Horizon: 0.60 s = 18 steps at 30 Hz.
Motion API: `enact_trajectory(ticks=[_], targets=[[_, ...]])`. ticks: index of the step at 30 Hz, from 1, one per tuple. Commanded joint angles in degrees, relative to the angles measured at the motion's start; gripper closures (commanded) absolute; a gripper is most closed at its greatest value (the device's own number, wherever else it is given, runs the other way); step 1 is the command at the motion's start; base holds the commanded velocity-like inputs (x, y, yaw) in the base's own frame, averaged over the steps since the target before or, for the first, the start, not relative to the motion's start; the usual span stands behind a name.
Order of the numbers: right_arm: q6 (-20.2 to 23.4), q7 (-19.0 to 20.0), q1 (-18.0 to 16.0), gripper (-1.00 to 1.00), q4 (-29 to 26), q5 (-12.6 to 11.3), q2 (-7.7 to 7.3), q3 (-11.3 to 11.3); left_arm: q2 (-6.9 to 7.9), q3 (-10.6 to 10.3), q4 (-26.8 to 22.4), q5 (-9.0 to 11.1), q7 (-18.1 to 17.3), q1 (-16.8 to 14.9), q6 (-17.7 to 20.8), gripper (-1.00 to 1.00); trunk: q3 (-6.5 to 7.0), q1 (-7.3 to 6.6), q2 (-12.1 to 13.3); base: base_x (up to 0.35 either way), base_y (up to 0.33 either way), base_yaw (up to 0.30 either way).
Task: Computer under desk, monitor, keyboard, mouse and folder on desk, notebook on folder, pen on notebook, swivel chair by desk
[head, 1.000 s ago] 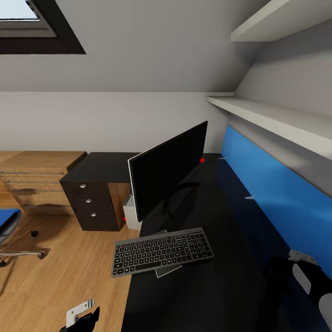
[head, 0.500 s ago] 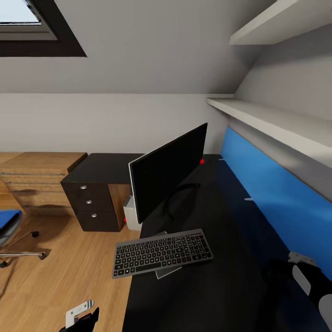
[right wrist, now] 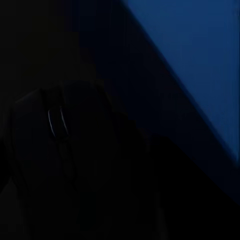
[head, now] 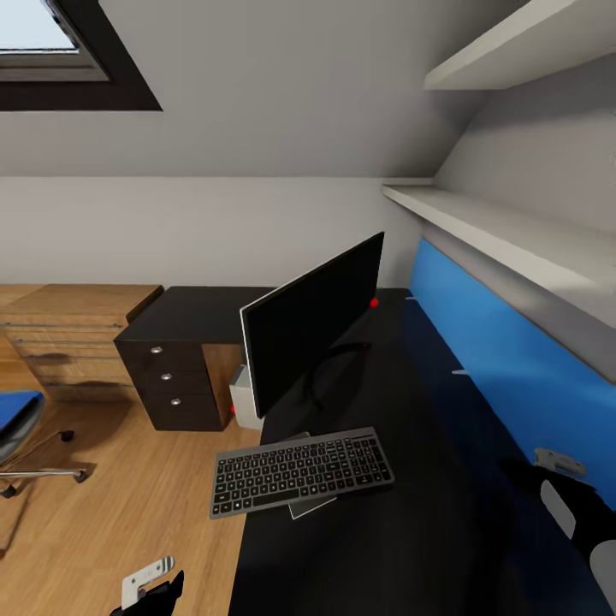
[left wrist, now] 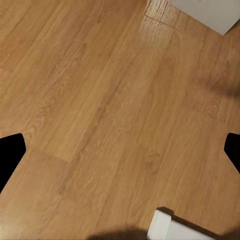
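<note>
The monitor [head: 312,329] stands on the black desk [head: 402,547], turned at an angle. In front of it the keyboard [head: 299,470] lies at the desk's left edge, on a thin grey sheet. The grey computer [head: 244,398] sits on the floor under the desk, beside the drawer unit [head: 171,376]. At the far left is the swivel chair [head: 21,453] with the blue folder [head: 17,406] on its seat. My right gripper [head: 569,505] hovers low over the desk's right side. The black mouse [right wrist: 55,150] lies very close under it, too dark to show a grip. My left gripper [head: 158,586] hangs open over the floor [left wrist: 100,100].
Low oak cabinets [head: 68,329] stand left of the drawer unit. A blue wall panel [head: 505,351] runs behind the desk, with white shelves [head: 505,231] above it. A white-grey box corner [left wrist: 205,10] and a white block [left wrist: 175,230] border the floor under my left gripper.
The whole picture has slid a little downward, so the camera has moved. My right arm sits slightly farther from the lower right corner. Monitor, keyboard and chair have not moved.
</note>
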Motion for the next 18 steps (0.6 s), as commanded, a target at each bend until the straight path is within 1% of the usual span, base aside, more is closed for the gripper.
enact_trajectory(ticks=[1, 2, 4, 5, 6, 7, 12, 14, 16, 17, 18], targets=[[0.4, -0.1, 0.1, 1.0, -1.5, -0.7, 0.22, -0.1, 0.1, -0.5, -0.1, 0.6, 0.5, 0.0, -0.2, -1.0, 0.11, -0.22, 0.4, 0.0, 0.0, 0.0], [0.5, -0.1, 0.3, 1.0, -4.4, -0.7, 0.85, -0.2, 0.1, -0.5, -0.1, 0.6, 0.6, 0.0, -0.2, -1.0, 0.29, -0.44, 0.8, 0.0, 0.0, 0.0], [0.7, -0.2, 0.8, 1.0, -7.4, -0.5, 2.01, -0.2, 0.1, -0.5, -0.1, 0.6, 1.3, 0.0, -0.2, -1.0, 0.65, -0.88, 1.6, 0.0, 0.0, 0.0], [0.7, -0.2, 1.0, 1.0, -8.0, -0.4, 2.31, -0.2, 0.1, -0.5, -0.1, 0.5, 1.6, 0.0, -0.2, -1.0, 0.83, -1.1, 2.0, 0.0, 0.0, 0.0], [0.7, -0.3, 1.9, 1.0, -9.7, -0.4, 3.07, -0.2, 0.09, -0.5, -0.1, 0.5, 2.6, 0.0, -0.2, -1.0, 1.01, -1.32, 2.4, 0.0, 0.0, 0.0], [0.7, -0.4, 2.5, 1.0, -10.8, -0.3, 3.42, -0.2, 0.06, -0.5, -0.1, 0.5, 3.2, -0.1, -0.2, -1.0, 1.19, -1.54, 2.8, 0.0, 0.0, 0.0], [1.2, -0.5, 4.0, 1.0, -13.7, -0.2, 4.05, -0.1, -0.04, -0.5, -0.1, 0.4, 4.1, 0.0, -0.2, -1.0, 2.09, -2.63, 4.8, 0.0, 0.0, 0.0], [1.7, -0.5, 4.9, 1.0, -15.3, -0.2, 4.7, -0.1, -0.06, -0.5, -0.1, 0.4, 4.3, 0.0, -0.2, -1.0, 2.45, -3.07, 5.6, 0.0, 0.0, 0.0], [1.9, -0.5, 6.2, 1.0, -18.1, -0.1, 5.46, -0.1, -0.07, -0.5, -0.1, 0.4, 4.3, 0.0, -0.2, -1.0, 2.81, -3.51, 6.4, 0.0, 0.0, 0.0], [2.0, -0.6, 6.6, 1.0, -19.0, -0.1, 5.62, -0.1, -0.07, -0.5, -0.1, 0.4, 4.4, 0.0, -0.2, -1.0, 2.99, -3.73, 6.8, 0.0, 0.0, 0.0], [2.1, -0.9, 7.8, 1.0, -20.9, -0.1, 5.89, -0.1, -0.07, -0.5, -0.1, 0.4, 4.4, 0.0, -0.2, -1.0, 3.17, -3.95, 7.2, 0.0, 0.0, 0.0]])
